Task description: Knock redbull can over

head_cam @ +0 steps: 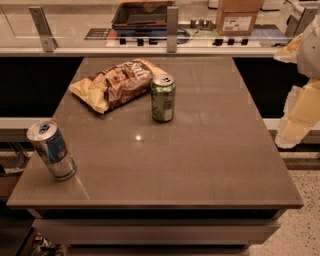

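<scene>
The redbull can is slim, blue and silver with red marks and a silver top. It stands on its base near the front left corner of the brown table. My gripper, white and pale yellow, hangs off the table's right edge, far from the can. It holds nothing that I can see.
A shorter green can stands mid-table towards the back. A brown and yellow chip bag lies to its left. A counter with a cardboard box and a dark tray runs behind the table.
</scene>
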Tool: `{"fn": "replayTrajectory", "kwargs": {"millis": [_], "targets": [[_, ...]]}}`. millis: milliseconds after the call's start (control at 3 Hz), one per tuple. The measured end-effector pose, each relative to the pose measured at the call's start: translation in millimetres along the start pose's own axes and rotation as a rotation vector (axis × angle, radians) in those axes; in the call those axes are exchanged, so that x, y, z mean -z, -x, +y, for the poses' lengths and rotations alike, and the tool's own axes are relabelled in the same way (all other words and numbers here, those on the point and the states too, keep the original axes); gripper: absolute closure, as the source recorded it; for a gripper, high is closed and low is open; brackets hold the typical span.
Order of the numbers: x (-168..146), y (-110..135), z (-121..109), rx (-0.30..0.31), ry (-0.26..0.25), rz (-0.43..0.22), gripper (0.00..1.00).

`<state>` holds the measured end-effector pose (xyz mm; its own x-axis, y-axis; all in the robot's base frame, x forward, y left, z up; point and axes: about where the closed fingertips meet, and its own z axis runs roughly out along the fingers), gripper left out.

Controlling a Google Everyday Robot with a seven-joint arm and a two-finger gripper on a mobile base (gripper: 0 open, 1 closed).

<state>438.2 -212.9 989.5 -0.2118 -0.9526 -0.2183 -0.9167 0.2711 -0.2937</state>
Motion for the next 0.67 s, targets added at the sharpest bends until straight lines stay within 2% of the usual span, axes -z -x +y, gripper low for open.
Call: {"fn": "replayTrajectory", "kwargs": {"millis": [333, 667], "targets": [[1.4, 5.0, 1.2, 0.008, -0.006, -0.013, 0.00], [0.8, 16.8, 6.3, 0.025, -0.006, -0.074, 0.00]]}}
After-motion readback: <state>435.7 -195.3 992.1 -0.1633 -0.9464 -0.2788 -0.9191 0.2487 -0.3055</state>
